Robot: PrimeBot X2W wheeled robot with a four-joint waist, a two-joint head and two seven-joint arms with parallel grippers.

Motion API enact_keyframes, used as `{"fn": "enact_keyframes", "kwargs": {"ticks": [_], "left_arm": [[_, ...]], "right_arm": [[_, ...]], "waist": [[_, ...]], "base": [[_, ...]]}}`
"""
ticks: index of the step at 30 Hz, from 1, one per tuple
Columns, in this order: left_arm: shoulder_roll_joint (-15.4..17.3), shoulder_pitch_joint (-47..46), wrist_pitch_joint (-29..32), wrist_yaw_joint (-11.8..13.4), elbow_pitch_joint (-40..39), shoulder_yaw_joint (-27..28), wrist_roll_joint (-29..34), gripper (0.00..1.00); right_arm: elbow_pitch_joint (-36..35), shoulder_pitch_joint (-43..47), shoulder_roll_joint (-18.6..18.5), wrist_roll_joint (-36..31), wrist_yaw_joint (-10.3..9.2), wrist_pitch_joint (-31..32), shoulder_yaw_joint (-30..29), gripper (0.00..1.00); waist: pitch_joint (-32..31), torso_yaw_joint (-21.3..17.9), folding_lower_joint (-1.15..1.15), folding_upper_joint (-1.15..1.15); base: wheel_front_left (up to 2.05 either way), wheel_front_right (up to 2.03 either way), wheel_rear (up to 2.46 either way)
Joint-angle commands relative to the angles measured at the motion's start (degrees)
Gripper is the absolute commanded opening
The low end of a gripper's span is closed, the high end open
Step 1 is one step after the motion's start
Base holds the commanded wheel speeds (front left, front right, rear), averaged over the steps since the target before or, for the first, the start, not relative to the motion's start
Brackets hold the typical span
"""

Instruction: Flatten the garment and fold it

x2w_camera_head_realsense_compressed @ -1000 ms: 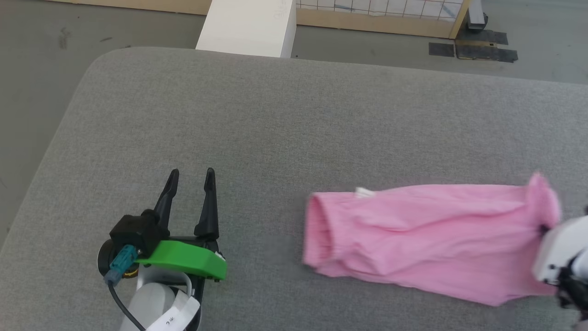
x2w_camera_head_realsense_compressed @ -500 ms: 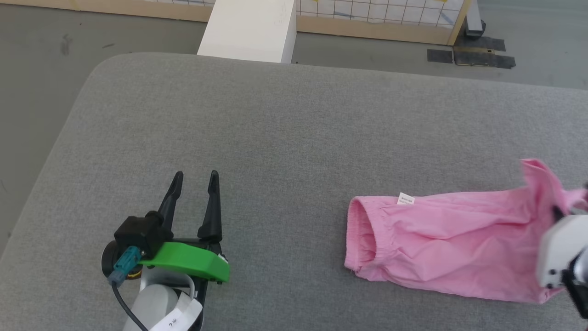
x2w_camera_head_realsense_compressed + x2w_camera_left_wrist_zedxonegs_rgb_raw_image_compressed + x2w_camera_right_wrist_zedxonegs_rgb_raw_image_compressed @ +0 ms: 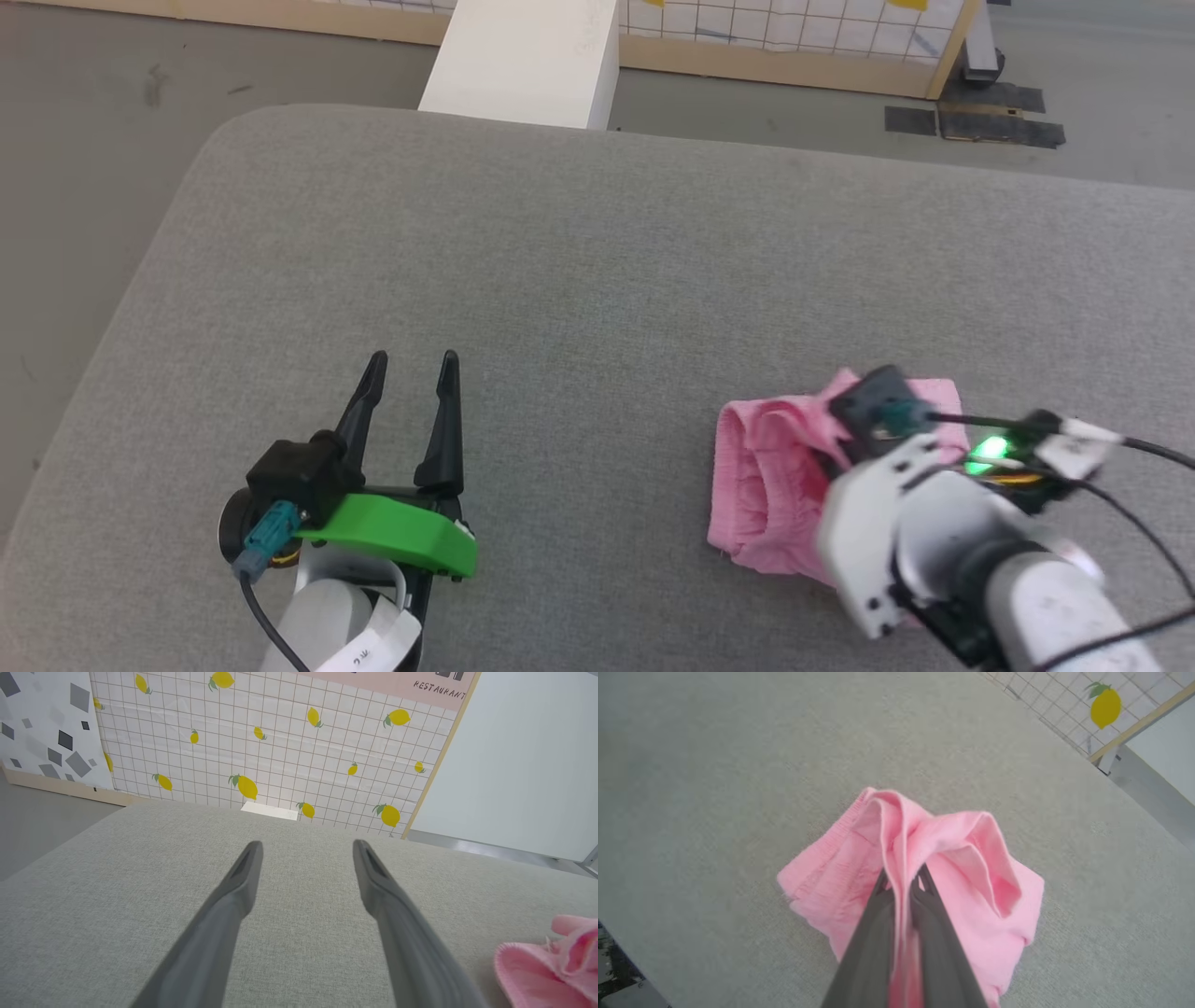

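Note:
The garment (image 3: 761, 485), a light pink pair of shorts, lies bunched and doubled over on the grey padded table (image 3: 579, 271) at the right. My right gripper (image 3: 902, 877) is shut on a fold of its cloth, which rises between the two dark fingers; the rest of the garment (image 3: 831, 877) spreads below on the table. In the head view the right arm (image 3: 943, 532) covers much of it. My left gripper (image 3: 411, 366) is held up over the table at the left, open and holding nothing, well apart from the garment (image 3: 551, 961), whose edge lies at its lower right.
A white block (image 3: 523, 61) stands beyond the table's far edge, before a lemon-patterned tiled panel (image 3: 280, 746). Dark tape patches (image 3: 990, 121) mark the floor at the back right. The table's rounded left corner (image 3: 201, 159) drops to grey floor.
My right gripper has carried the garment's right end leftward over the waistband end, so the stretched-out shorts now lie doubled in a short bundle. The left gripper has stayed put; the camera shifted slightly.

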Motion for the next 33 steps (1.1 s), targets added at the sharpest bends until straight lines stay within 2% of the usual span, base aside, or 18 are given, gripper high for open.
{"fn": "enact_keyframes", "kwargs": {"ticks": [1,4,10,11,12,13,18,24,28,33], "left_arm": [[-0.16,0.12,-0.22,-0.22,0.09,-0.14,-0.02,1.0],[-0.16,-0.11,-0.22,-0.15,-0.07,-0.33,-0.19,1.0],[-0.16,-1.08,-0.22,0.23,-0.29,-1.06,-0.69,1.0],[-0.16,-1.2,-0.22,0.31,-0.33,-1.1,-0.74,1.0],[-0.16,-1.28,-0.22,0.37,-0.34,-1.12,-0.77,1.0],[-0.16,-1.34,-0.22,0.44,-0.34,-1.11,-0.8,1.0],[-0.16,-1.17,-0.22,0.66,-0.11,-0.77,-0.82,1.0],[-0.16,-0.53,-0.22,0.73,-0.02,-0.65,-0.82,1.0],[-0.16,-0.04,-0.22,0.68,0.04,-0.24,-0.75,1.0],[-0.16,0.69,-0.22,0.62,-0.15,0.56,-0.59,1.0]], "right_arm": [[1.46,-1.98,-0.11,0.71,-0.08,0.25,2.18,0.0],[5.89,-4.77,0.14,1.87,-0.08,0.24,6.69,0.0],[14.7,-8.46,1.06,3.87,-0.08,-0.52,10.78,0.0],[15.77,-9.08,1.04,4.25,-0.08,-0.86,11.53,0.2],[16.44,-9.53,0.99,4.67,-0.08,-1.22,12.19,0.46],[17.13,-10.01,0.99,5.32,-0.08,-1.73,12.72,1.0],[17.29,-12.01,0.71,7.93,-0.08,-4.68,14.8,1.0],[12.57,-13.43,1.64,10.61,-0.08,-14.72,12.92,1.0],[9.24,-12.01,2.54,11.02,-0.08,-22.6,7.77,1.0],[6.94,-6.61,6.6,11.68,-0.08,-30.63,-4.91,1.0]], "waist": [[0.48,0.46,0.0,0.0],[1.18,0.94,0.0,0.0],[2.71,1.79,0.0,0.0],[2.88,1.82,0.0,0.0],[2.99,1.81,0.0,0.0],[3.08,1.75,0.0,0.0],[2.63,1.06,0.0,0.0],[0.94,-0.25,0.0,0.0],[-0.25,-1.21,0.0,0.0],[-1.31,-2.59,0.0,0.0]], "base": [[0.0,0.0,0.0],[0.0,0.0,0.0],[0.0,0.0,0.0],[0.0,0.0,0.0],[0.0,0.0,0.0],[0.0,0.0,0.0],[0.0,0.0,0.0],[0.0,0.0,0.0],[0.0,0.0,0.0],[0.0,0.0,0.0]]}}
